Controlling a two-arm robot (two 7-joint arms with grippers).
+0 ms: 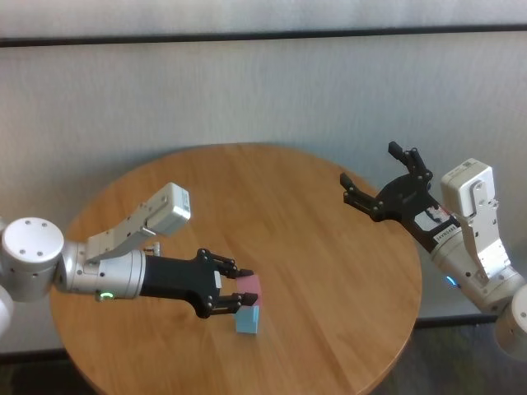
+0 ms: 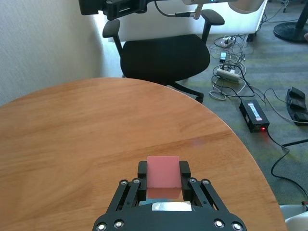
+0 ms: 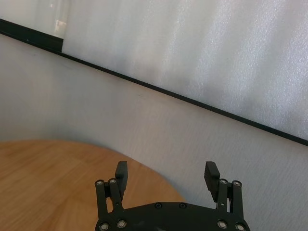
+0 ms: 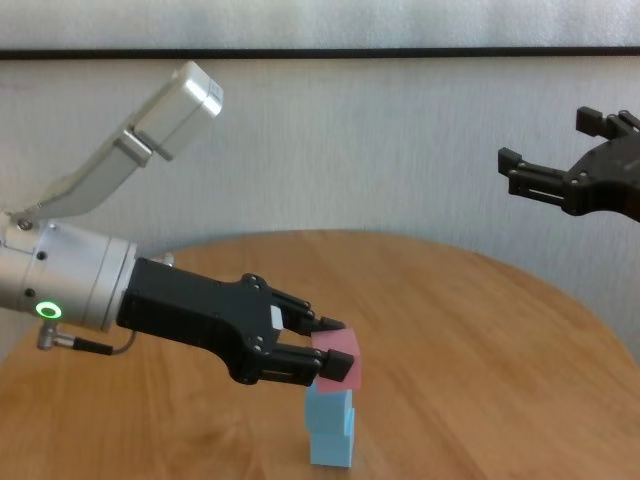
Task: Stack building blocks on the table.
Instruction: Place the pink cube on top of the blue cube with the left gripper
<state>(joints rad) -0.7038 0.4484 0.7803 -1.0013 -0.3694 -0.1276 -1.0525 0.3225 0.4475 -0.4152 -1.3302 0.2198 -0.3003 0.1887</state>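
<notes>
The pink block (image 4: 340, 357) sits atop two stacked blue blocks (image 4: 331, 428) near the middle of the round wooden surface (image 1: 329, 271), slightly toward its front, and the left claw (image 4: 330, 348) is clenched on the pink one from 9 o'clock. The right claw (image 1: 380, 176) hangs released, fingers spread wide, above the surface's rim at 3 o'clock. No writing on the blocks or claws can be read.
</notes>
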